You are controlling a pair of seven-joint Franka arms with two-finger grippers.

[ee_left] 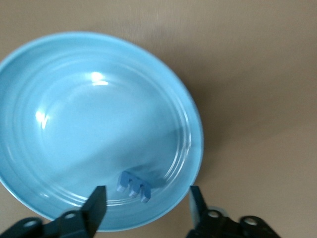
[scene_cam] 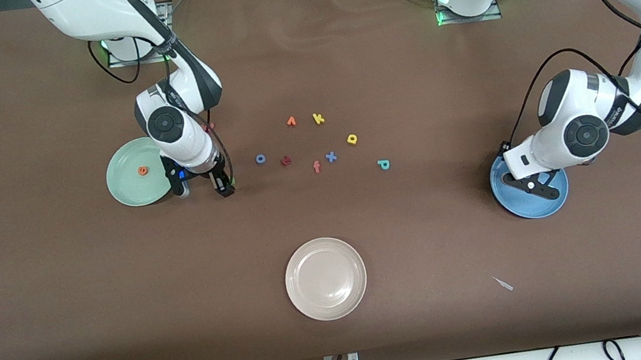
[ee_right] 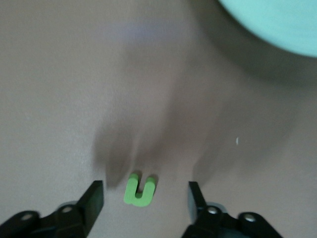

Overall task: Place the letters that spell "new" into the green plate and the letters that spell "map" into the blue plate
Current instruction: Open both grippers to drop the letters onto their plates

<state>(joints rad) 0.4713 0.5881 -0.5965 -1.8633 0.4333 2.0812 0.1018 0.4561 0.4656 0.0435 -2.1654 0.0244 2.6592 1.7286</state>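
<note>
My left gripper (scene_cam: 536,187) hangs open over the blue plate (scene_cam: 556,203). The blue "m" (ee_left: 133,186) lies loose inside the blue plate (ee_left: 74,124), between the spread fingers of the left gripper (ee_left: 147,197). My right gripper (scene_cam: 203,190) is low at the table beside the green plate (scene_cam: 128,186), open. In its wrist view the green "n" (ee_right: 140,189) lies on the table between the fingers of the right gripper (ee_right: 146,192), touching neither. The orange "e" (scene_cam: 143,171) rests in the green plate. The yellow "a" (scene_cam: 352,139) and teal "p" (scene_cam: 383,164) lie mid-table.
Loose letters mid-table: an orange pointed one (scene_cam: 291,121), a yellow "k" (scene_cam: 318,118), a blue "o" (scene_cam: 260,158), a dark red one (scene_cam: 286,160), a coral "f" (scene_cam: 317,167), a blue "x" (scene_cam: 330,157). A cream plate (scene_cam: 328,296) sits nearer the front camera.
</note>
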